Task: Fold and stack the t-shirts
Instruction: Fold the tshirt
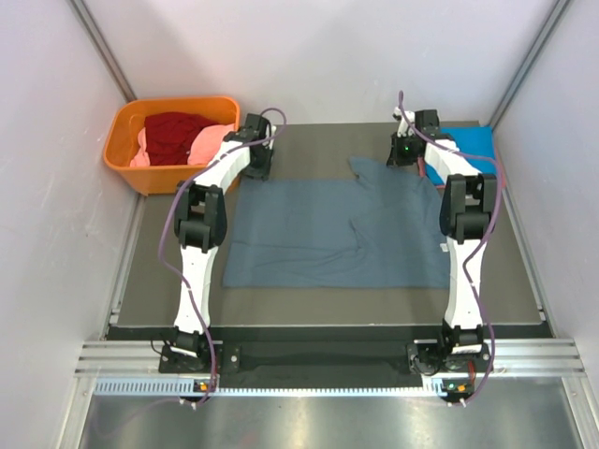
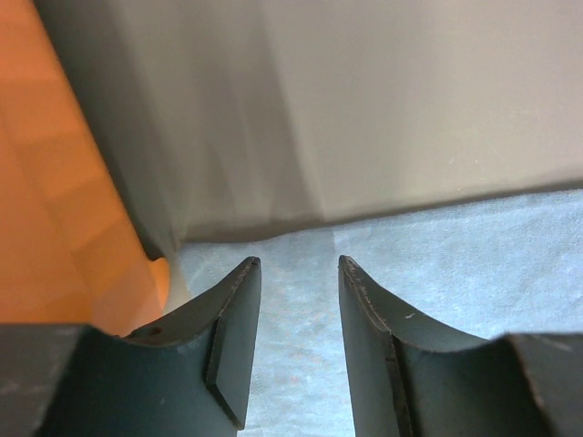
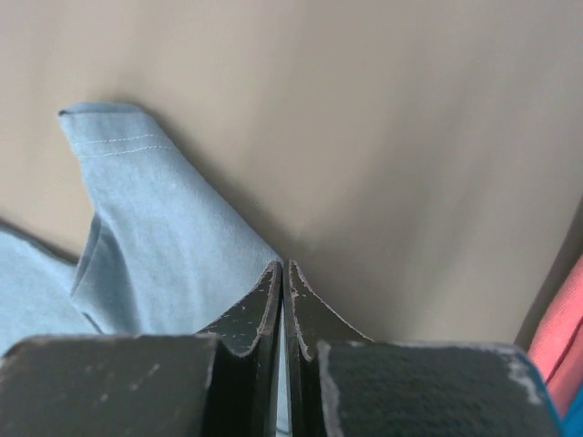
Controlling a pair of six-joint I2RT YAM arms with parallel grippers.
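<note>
A large slate grey-blue t-shirt [image 1: 337, 234] lies spread flat on the dark table mat [image 1: 159, 271]. My left gripper [image 1: 254, 171] stands open over the shirt's far left corner; in the left wrist view its fingers [image 2: 232, 319] straddle bare grey-blue cloth [image 2: 455, 273] with nothing between them. My right gripper [image 1: 403, 164] is at the shirt's far right corner. In the right wrist view its jaws [image 3: 284, 266] are pressed together on a thin edge of the grey-blue cloth [image 3: 155, 237], and a sleeve sticks up to the left.
An orange basket [image 1: 126, 154] at the far left holds a dark red tee [image 1: 173, 136] and a pink one [image 1: 211, 142]. A bright blue tee [image 1: 468, 145] lies folded at the far right, over a salmon-red one [image 3: 556, 337]. White walls enclose three sides.
</note>
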